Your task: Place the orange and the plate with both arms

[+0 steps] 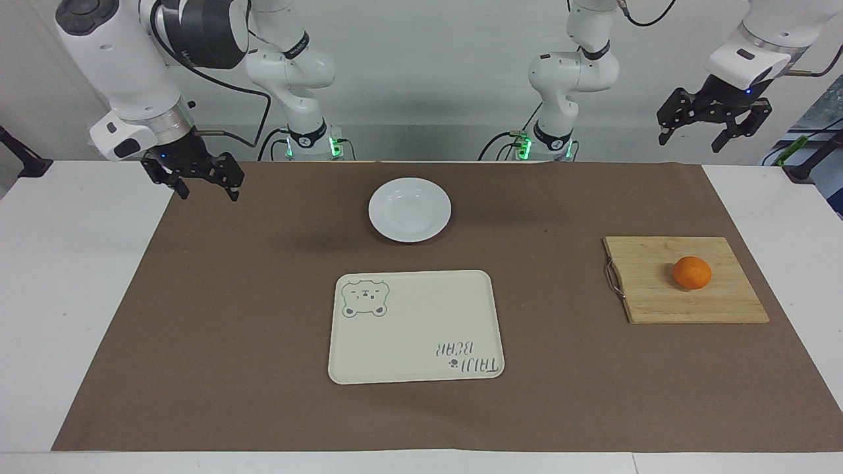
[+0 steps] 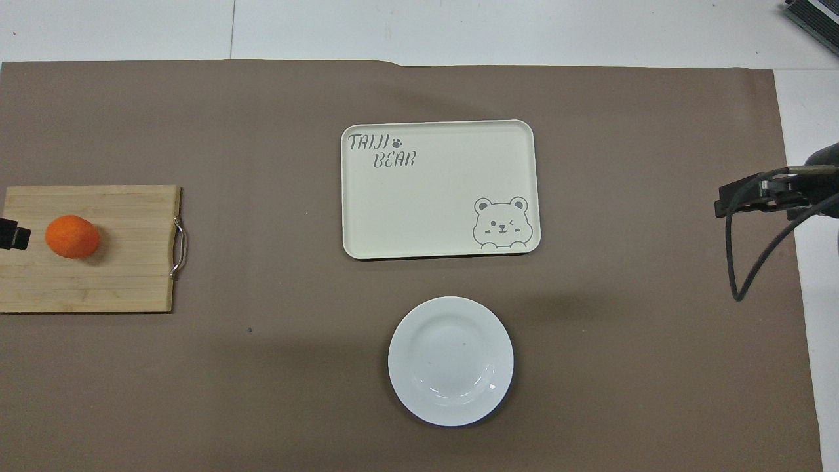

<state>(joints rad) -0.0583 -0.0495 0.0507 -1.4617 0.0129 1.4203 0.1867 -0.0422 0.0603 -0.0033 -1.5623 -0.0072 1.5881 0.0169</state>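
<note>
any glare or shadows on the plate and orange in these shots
Overhead view: small bright glints on the plate rim nearest the robots, a soft shadow beside the orange on the board. Facing view: plate evenly lit, faint shadow under the orange.

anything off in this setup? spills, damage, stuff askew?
Nothing stands out. The orange sits whole on the cutting board, the plate lies flat and empty, and the tray is empty. The left gripper and right gripper hang open, holding nothing.
</note>
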